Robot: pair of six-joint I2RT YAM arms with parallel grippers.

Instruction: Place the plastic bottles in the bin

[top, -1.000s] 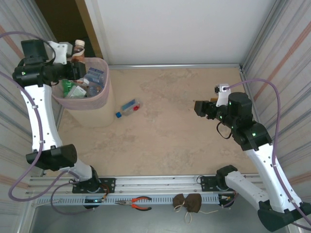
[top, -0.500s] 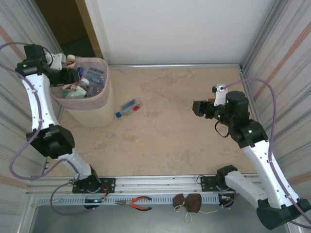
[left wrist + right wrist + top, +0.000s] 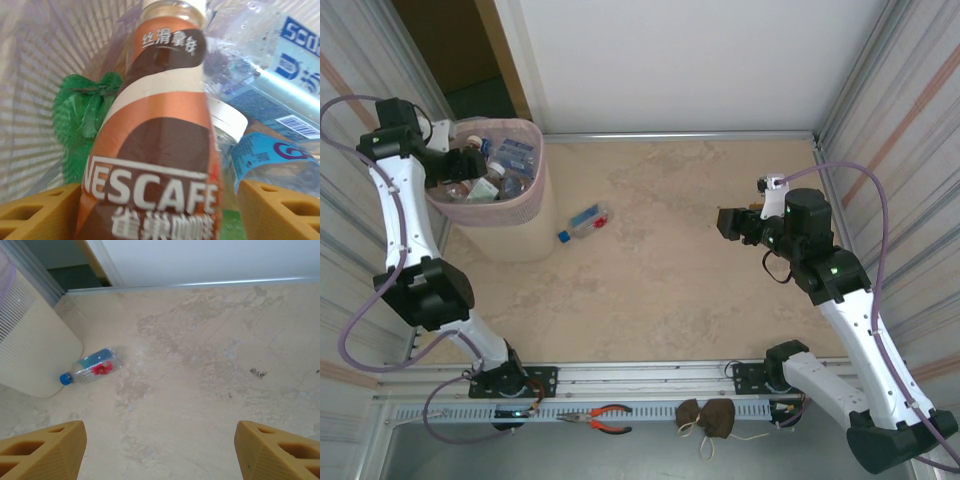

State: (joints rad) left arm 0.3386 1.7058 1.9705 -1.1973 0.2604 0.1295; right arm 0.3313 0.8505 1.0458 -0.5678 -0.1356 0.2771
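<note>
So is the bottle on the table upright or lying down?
Lying down: the bottle rests on its side, close beside the bin.

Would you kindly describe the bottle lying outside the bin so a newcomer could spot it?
Find the pink bin at the table's far left. Beside its base lies a clear bottle. Unlike the bottles inside, it rests on the table, blue-capped.

Upper left of the frame, the pale pink translucent plastic bin stands on the beige table with small plastic bottles inside; 1 clear blue-capped bottle lies just right of it.
</note>
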